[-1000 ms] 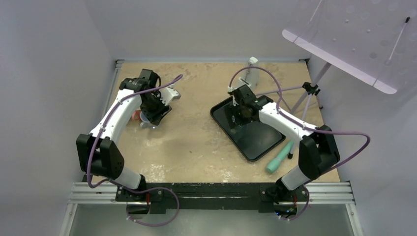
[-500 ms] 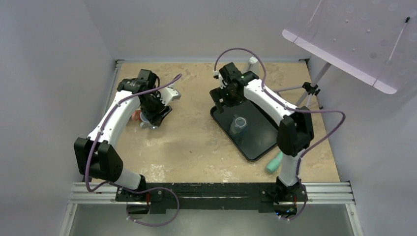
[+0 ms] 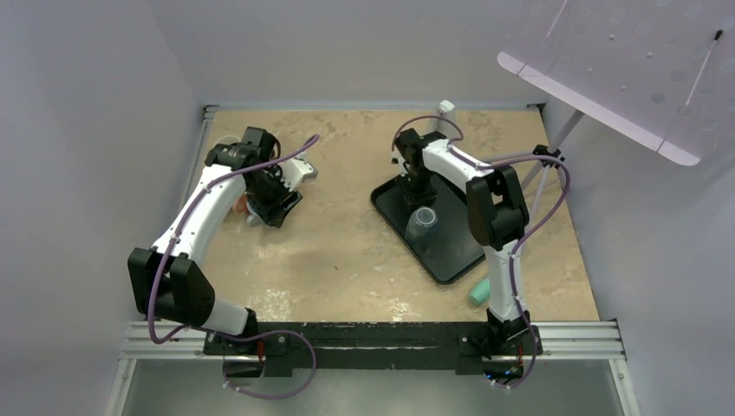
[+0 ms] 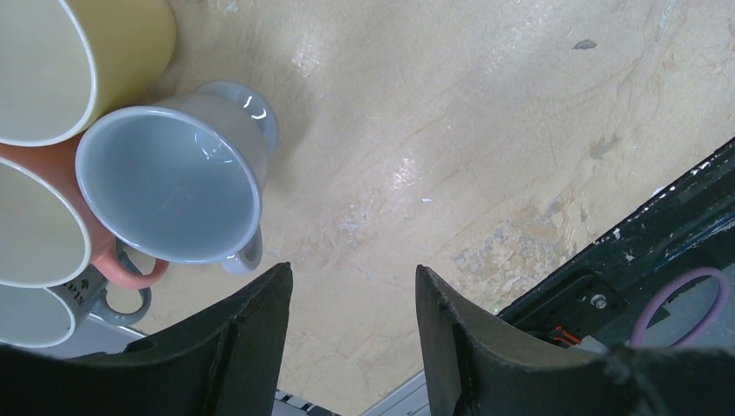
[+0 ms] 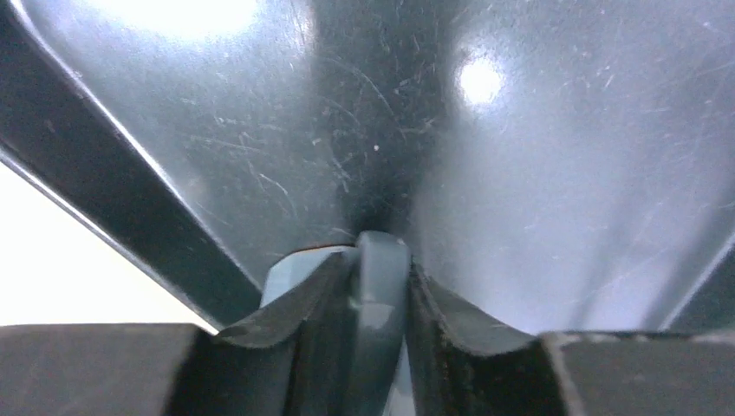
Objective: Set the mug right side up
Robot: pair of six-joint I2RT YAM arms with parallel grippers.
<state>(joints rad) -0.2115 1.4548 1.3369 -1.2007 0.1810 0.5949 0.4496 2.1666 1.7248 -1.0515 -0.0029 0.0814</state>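
The mug [image 3: 424, 221] is grey-blue and sits on the black tray [image 3: 459, 251] right of centre; I cannot tell which way up it is. My right gripper [image 3: 419, 201] reaches down to it from the far side. In the right wrist view, the right gripper [image 5: 379, 260] is shut on the mug's handle [image 5: 380, 295], just above the scratched tray floor [image 5: 537, 173]. My left gripper [image 3: 276, 204] hovers over the table at the left. In the left wrist view, the left gripper [image 4: 353, 277] is open with nothing between its fingers.
Several mugs cluster beside the left gripper: a grey one [image 4: 169, 182], a yellow one [image 4: 78, 61], an orange one [image 4: 43, 234]. A teal object [image 3: 483, 290] lies right of the tray. A tripod [image 3: 548, 160] and a perforated panel [image 3: 624, 69] stand at the back right.
My right gripper drew back from the mug toward the far edge of the tray, then came down again and shut on the mug's handle. The left arm barely moved.
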